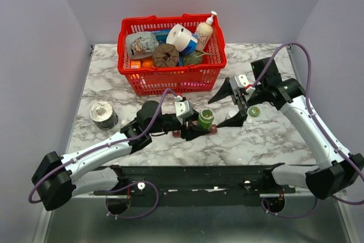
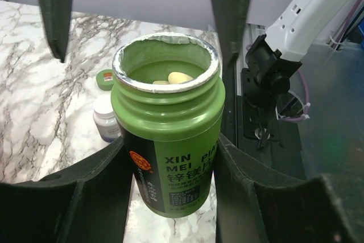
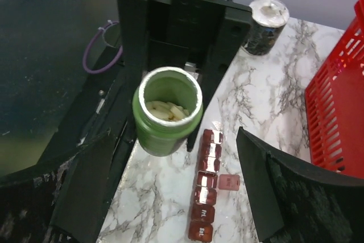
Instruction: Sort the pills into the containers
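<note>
My left gripper [image 2: 170,147] is shut on an uncapped green bottle [image 1: 205,117], upright above the marble table. Pale yellow pills [image 3: 168,111] lie inside it. The containers [image 3: 206,194], a dark red strip of small compartments, lie just right of the bottle in the right wrist view. One lid [image 3: 229,182] stands flipped open. In the top view only the strip's ends show beside my left gripper [image 1: 198,124]. My right gripper [image 3: 181,155] is open, fingers wide, hanging above the bottle and strip and holding nothing. Its fingers [image 2: 54,15] show in the left wrist view.
A red basket [image 1: 170,81] full of household items stands at the back. A grey tin [image 1: 103,115] sits at the left. The bottle's green cap [image 1: 253,111] and a tiny clear bottle with a white cap [image 2: 106,119] rest right of the green bottle.
</note>
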`<state>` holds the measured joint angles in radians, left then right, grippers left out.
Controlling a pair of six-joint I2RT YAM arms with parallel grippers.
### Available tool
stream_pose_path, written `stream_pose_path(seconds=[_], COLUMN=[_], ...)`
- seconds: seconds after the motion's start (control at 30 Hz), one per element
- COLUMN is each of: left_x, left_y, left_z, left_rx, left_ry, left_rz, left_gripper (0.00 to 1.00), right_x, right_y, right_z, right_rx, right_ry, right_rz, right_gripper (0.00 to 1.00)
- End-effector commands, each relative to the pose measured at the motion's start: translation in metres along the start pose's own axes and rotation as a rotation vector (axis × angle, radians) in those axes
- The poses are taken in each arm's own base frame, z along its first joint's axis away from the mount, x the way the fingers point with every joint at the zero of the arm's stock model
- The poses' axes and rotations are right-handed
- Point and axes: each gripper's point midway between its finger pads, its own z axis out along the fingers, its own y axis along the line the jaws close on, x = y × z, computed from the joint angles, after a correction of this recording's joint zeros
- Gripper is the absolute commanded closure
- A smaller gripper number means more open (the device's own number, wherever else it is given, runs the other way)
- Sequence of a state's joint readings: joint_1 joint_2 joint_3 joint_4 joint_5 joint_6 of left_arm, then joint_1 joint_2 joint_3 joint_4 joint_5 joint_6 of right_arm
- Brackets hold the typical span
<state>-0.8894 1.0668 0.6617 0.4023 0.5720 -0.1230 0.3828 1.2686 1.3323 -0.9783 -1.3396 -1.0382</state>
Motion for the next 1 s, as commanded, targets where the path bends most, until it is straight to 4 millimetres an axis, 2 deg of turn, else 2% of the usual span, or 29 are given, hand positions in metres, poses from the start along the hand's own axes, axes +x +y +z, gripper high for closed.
stream_pose_path(seconds=[0.0, 0.37, 0.6, 0.73, 0.83, 0.87, 0.93, 0.97], left_x=[-0.018, -0.031, -0.033, -0.034, -0.034, -0.035, -0.036, -0.038], left_y=[0.001, 0.009, 0.015, 0.016, 0.016, 0.016, 0.016, 0.018], left_z=[0.003, 0.002, 0.001, 0.002, 0.002, 0.002, 0.000, -0.001], left_rx=[0.009, -0.045, -0.088, -0.094, -0.095, -0.095, -0.103, -0.117], left_ry=[-0.027, -0.066, -0.089, -0.093, -0.092, -0.093, -0.100, -0.111], left_rz=[0.023, 0.039, 0.015, 0.010, 0.010, 0.009, -0.002, -0.003], left_gripper=[1.00, 1.00, 1.00, 1.00, 1.00, 1.00, 1.00, 0.96], right_x=[-0.009, -0.001, 0.002, 0.002, -0.001, -0.002, -0.004, -0.004], right_y=[0.013, 0.005, 0.004, 0.001, 0.000, 0.001, 0.001, 0.002], right_z=[0.010, 0.027, 0.035, 0.038, 0.039, 0.039, 0.039, 0.039], right_rx=[-0.040, -0.035, -0.042, -0.047, -0.057, -0.062, -0.065, -0.067], right_ry=[-0.025, 0.016, 0.018, 0.019, 0.007, 0.002, -0.004, -0.006], right_rz=[-0.009, 0.063, 0.082, 0.101, 0.115, 0.122, 0.121, 0.130], right_gripper=[0.06, 0.13, 0.19, 0.30, 0.43, 0.52, 0.63, 0.69])
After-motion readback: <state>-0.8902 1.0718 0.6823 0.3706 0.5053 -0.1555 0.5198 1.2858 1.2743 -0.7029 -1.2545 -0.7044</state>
